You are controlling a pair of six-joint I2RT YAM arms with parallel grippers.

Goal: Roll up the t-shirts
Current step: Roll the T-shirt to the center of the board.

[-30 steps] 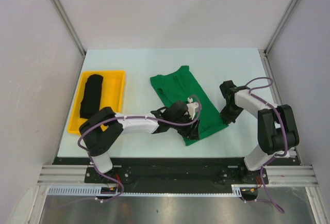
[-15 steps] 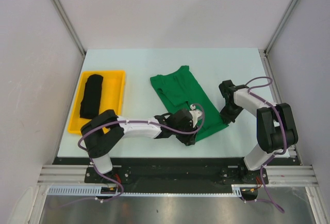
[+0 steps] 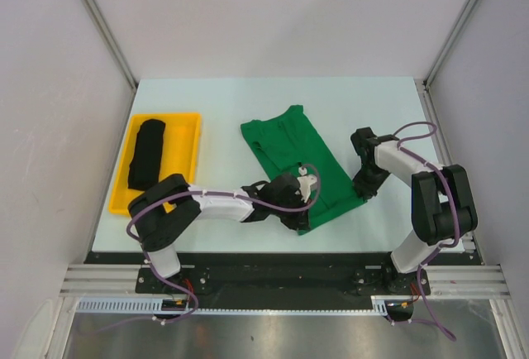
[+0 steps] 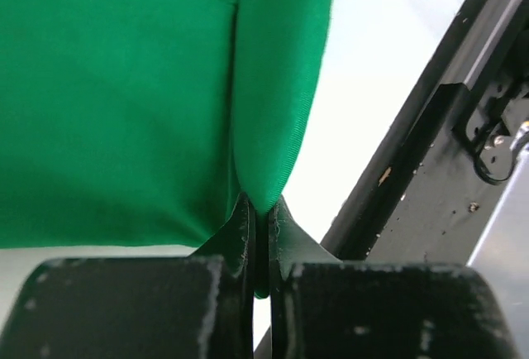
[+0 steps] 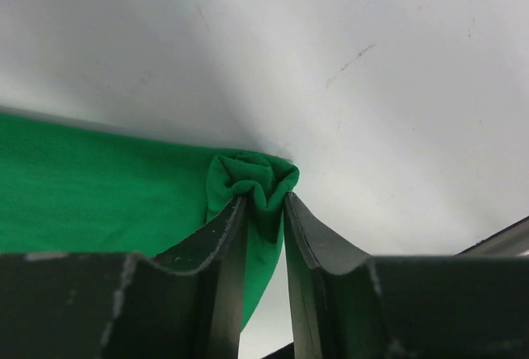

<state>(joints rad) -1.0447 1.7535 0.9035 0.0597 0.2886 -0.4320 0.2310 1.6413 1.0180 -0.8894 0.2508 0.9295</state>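
Top external view: the green t-shirt (image 3: 289, 140) lies mid-desk (image 3: 248, 98), folded into a long strip that runs diagonally from the far side toward the near right. The near edge is already turned over into the start of a roll.
Other shirt: the black t-shirt (image 3: 147, 154) is already a tight roll. It's parked in the yellow tray (image 3: 183, 165) on the left of the desk, well apart from the green one.
Left side: the left claw (image 3: 299, 217) is down at the near end of the strip, on its left corner. In the left wrist view the jaws are pinched right together with a fold of green cloth caught between them, so it's got hold of the shirt.
Right side: the right claw (image 3: 364, 185) is at the other near corner. The right wrist view shows a little wad of green bunched between the fingers, with a narrow gap. There's also a sliver of desk showing beside the cloth lower down, so I honestly can't tell if it's clamping or just sitting around it.
Done so far: one shirt of two rolled, and the green one folded down to a strip.
Left to do: the rest of the roll on the green. The near edge is turned over and has to be wound further toward the far end, then it presumably goes into the tray beside the black one.
Progress guess: a bit past halfway.
Worry: if the right corner isn't really held, I'd expect the roll to go crooked.
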